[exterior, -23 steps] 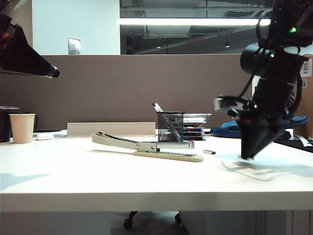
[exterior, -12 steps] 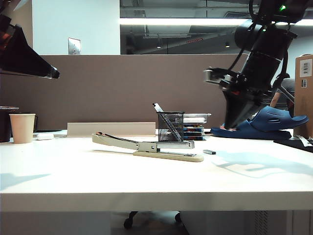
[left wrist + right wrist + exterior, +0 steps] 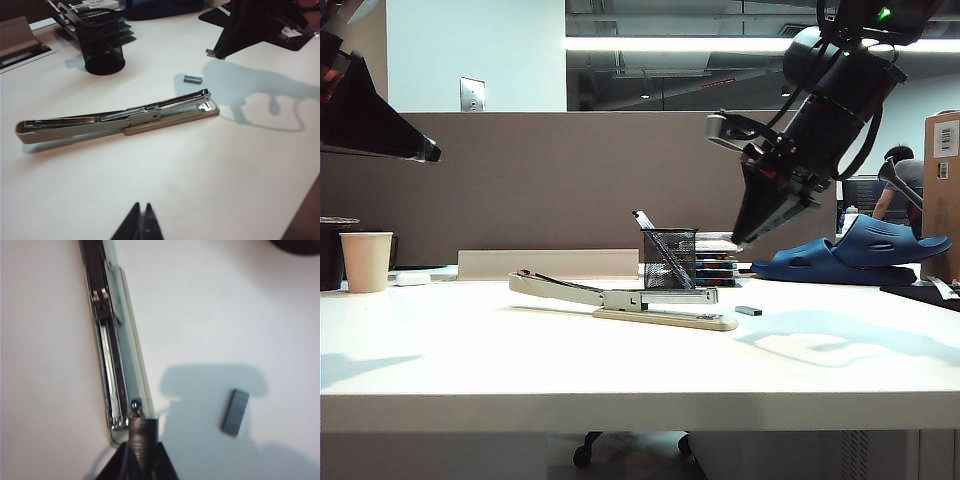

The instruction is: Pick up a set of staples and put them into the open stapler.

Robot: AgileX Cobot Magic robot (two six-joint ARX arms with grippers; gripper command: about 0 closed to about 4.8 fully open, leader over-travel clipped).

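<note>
Stapler [image 3: 640,298] is lying open on the white worktop [image 3: 520,350], its long cream arm stretching toward the left of the exterior view and its grey magazine channel showing bare from above [image 3: 107,365]. Right pincer [image 3: 752,232] is hanging in the air above and to the right of the stapler's front end, tilted down toward it. In the right wrist view its fingers are clamped on the set of staples [image 3: 142,440], a grey bar sticking out between the tips, just over the magazine's front end. A second, darker staple strip [image 3: 748,311] is lying loose on the worktop just right of the stapler's nose, apart from it. Black mesh pen cup [image 3: 669,258] is standing behind the stapler. Paper cup [image 3: 366,261] is sitting far left. Left pincer [image 3: 141,225] is hovering high at the near left, tips together, holding nothing.
</note>
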